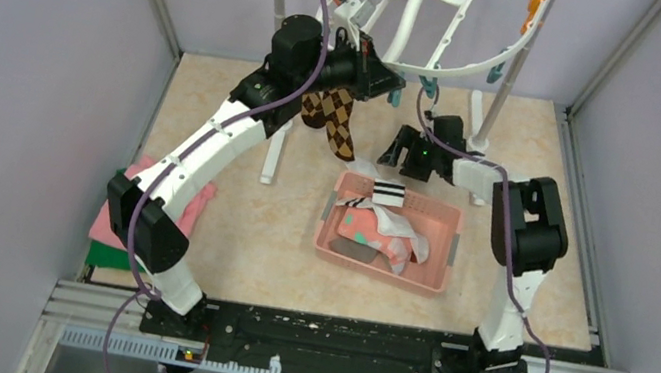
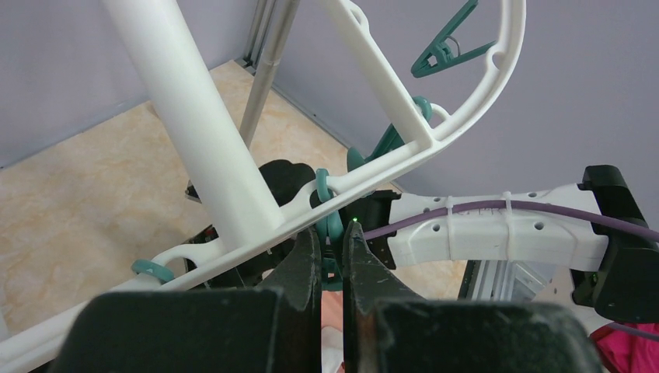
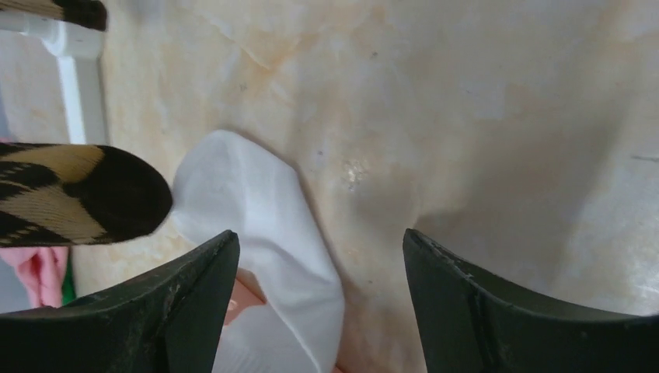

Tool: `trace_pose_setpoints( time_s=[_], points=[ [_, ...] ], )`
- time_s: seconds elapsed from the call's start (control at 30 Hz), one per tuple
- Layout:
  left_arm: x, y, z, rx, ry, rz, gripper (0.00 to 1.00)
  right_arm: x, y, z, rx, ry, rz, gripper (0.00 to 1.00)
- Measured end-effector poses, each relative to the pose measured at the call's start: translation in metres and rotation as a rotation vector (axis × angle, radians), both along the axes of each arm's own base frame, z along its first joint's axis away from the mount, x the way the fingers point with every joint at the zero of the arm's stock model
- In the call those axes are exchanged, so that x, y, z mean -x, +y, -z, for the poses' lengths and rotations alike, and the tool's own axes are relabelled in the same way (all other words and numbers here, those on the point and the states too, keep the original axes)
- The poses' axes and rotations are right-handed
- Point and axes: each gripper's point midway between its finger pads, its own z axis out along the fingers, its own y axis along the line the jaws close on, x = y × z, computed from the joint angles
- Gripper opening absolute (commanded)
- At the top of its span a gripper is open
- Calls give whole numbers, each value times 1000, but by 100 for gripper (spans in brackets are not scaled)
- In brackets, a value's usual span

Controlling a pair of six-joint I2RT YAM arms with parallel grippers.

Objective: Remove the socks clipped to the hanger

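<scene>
The white oval hanger (image 1: 432, 21) hangs at the back, with orange and teal clips on its ring. The brown-tan argyle socks (image 1: 338, 123) still hang from it. My left gripper (image 1: 391, 81) is at the ring's lower rim. In the left wrist view its fingers (image 2: 332, 242) are shut on a teal clip (image 2: 329, 221) under the white rim (image 2: 256, 241). My right gripper (image 1: 395, 149) is open and empty, low behind the pink basket. Below its jaws (image 3: 320, 249) lies a white sock (image 3: 264, 249), and an argyle sock toe (image 3: 78, 194) shows at the left.
The pink basket (image 1: 442, 251) holds a white sock with black stripes (image 1: 388, 193), a pink spotted sock (image 1: 370, 226) and a grey one (image 1: 356, 250). Folded pink and green cloths (image 1: 108, 232) lie at the left. White stand poles (image 1: 506, 84) rise at the back.
</scene>
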Motion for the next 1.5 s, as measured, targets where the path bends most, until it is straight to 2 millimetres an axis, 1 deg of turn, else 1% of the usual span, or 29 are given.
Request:
trace_pose_setpoints(
  time_s=[0.07, 0.13, 0.23, 0.27, 0.33, 0.4, 0.5, 0.57, 0.63, 0.7, 0.8, 0.87, 0.9, 0.93, 0.97, 1.03, 1.07, 1.1, 1.17, 1.27, 1.33, 1.4, 1.43, 1.47, 1.5],
  points=[
    [0, 0, 0, 0, 0, 0, 0, -4, 4, -6, -24, -4, -14, 70],
    [0, 0, 0, 0, 0, 0, 0, -6, 8, -7, -37, 1, -29, 62],
    [0, 0, 0, 0, 0, 0, 0, 0, 14, 2, -65, 39, -52, 42],
    [0, 0, 0, 0, 0, 0, 0, 1, 17, 3, -83, 49, -62, 38],
    [0, 0, 0, 0, -1, -1, 0, 5, 24, 4, -130, 78, -74, 34],
    [-1, 1, 0, -1, -1, -2, 0, 6, 31, 1, -175, 89, -83, 27],
    [-1, 2, 0, -3, -4, -4, 0, 8, 39, -6, -244, 87, -95, 10],
    [-2, 2, 0, -4, -6, -5, 0, 8, 42, -12, -292, 75, -90, 1],
    [-2, 2, 0, -5, -8, -6, 0, 11, 41, -19, -323, 58, -79, 0],
    [-2, 2, 0, -6, -11, -7, 0, 16, 39, -30, -347, 33, -73, 0],
    [-3, 2, 0, -8, -14, -9, 0, 24, 35, -58, -372, -40, -73, 0],
    [-3, 3, 0, -9, -15, -8, 0, 32, 30, -84, -384, -109, -76, 0],
    [-3, 3, 0, -10, -16, -9, 0, 36, 27, -96, -389, -146, -78, 8],
    [-3, 3, 0, -10, -17, -10, 0, 40, 25, -107, -391, -176, -79, 26],
    [-4, 3, 0, -10, -17, -10, 0, 44, 22, -116, -391, -198, -78, 41],
    [-4, 4, 0, -10, -17, -12, 0, 47, 15, -128, -378, -230, -66, 54],
    [-4, 4, 0, -10, -17, -12, 0, 47, 9, -131, -358, -244, -56, 61],
    [-5, 4, 0, -10, -17, -13, 0, 46, 4, -131, -340, -244, -42, 64],
    [-5, 5, 0, -10, -17, -13, 0, 45, -7, -121, -301, -218, -12, 67],
    [-5, 5, 0, -10, -17, -13, 0, 48, -26, -93, -238, -116, 37, 71],
    [-5, 5, 0, -9, -17, -13, 0, 50, -35, -73, -208, -34, 61, 73],
    [-5, 5, 0, -9, -17, -13, 0, 49, -38, -60, -191, 25, 72, 77],
    [-5, 5, 0, -9, -17, -12, 0, 47, -39, -55, -187, 49, 75, 89],
    [-5, 5, 0, -9, -17, -12, 0, 45, -38, -50, -185, 71, 75, 97],
    [-5, 5, 0, -9, -17, -12, 0, 43, -37, -47, -186, 90, 70, 99]
  ],
)
